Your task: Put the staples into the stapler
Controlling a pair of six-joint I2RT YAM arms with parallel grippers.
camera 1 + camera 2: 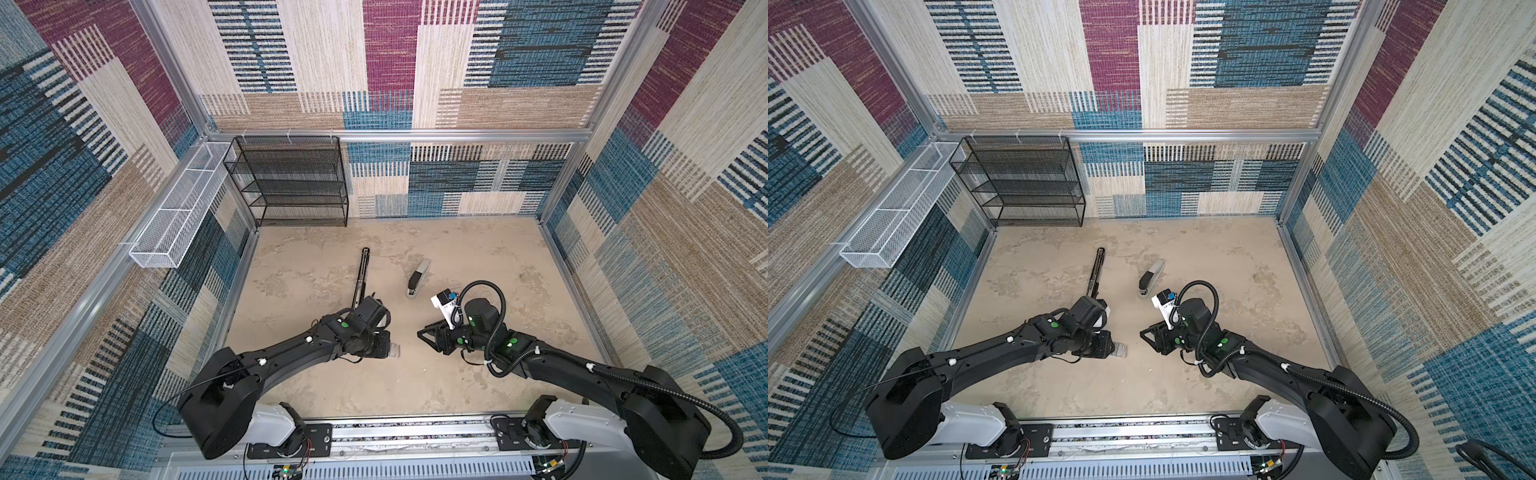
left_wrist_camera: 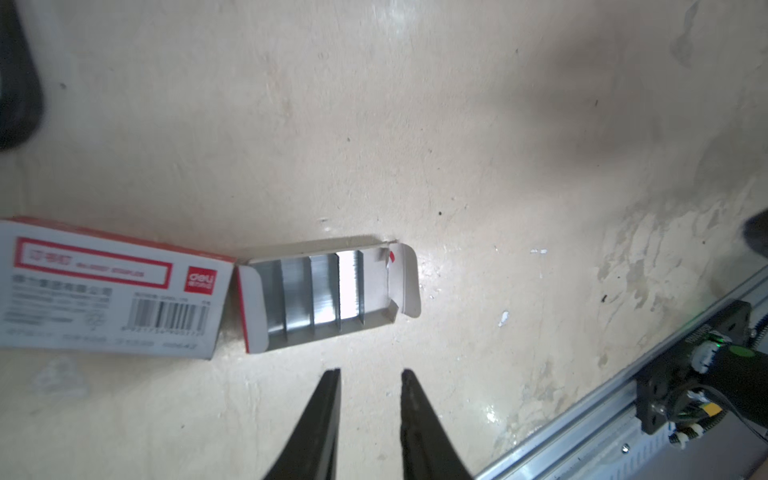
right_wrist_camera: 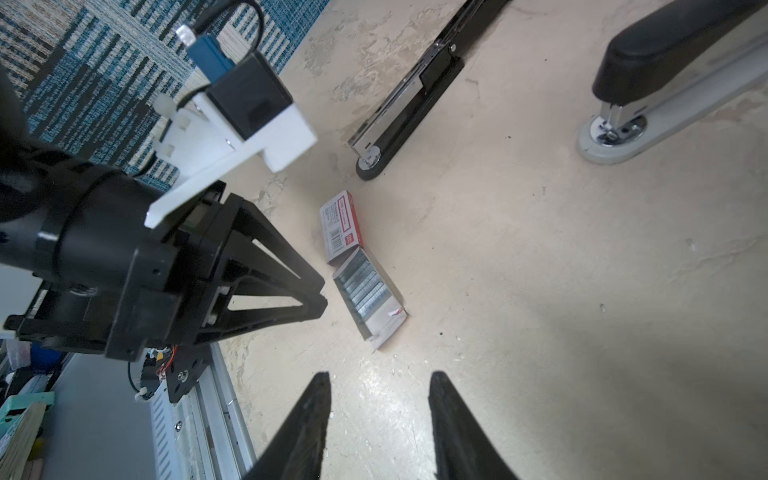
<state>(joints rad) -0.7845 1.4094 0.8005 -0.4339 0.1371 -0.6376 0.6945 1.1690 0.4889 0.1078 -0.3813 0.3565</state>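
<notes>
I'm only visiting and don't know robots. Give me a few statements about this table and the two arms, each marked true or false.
1. The tray of staples lies outside the white box. True.
2. The left gripper holds a strip of staples. False: its jaws stand apart with nothing between them, short of the tray.
3. Two staplers are on the table. True: a long black stapler opened flat and a grey-based stapler.
4. The right gripper grips the grey-based stapler. False: it is open, empty and apart from it.
5. The white box sits on the black mesh shelf. False: it lies on the table.
</notes>
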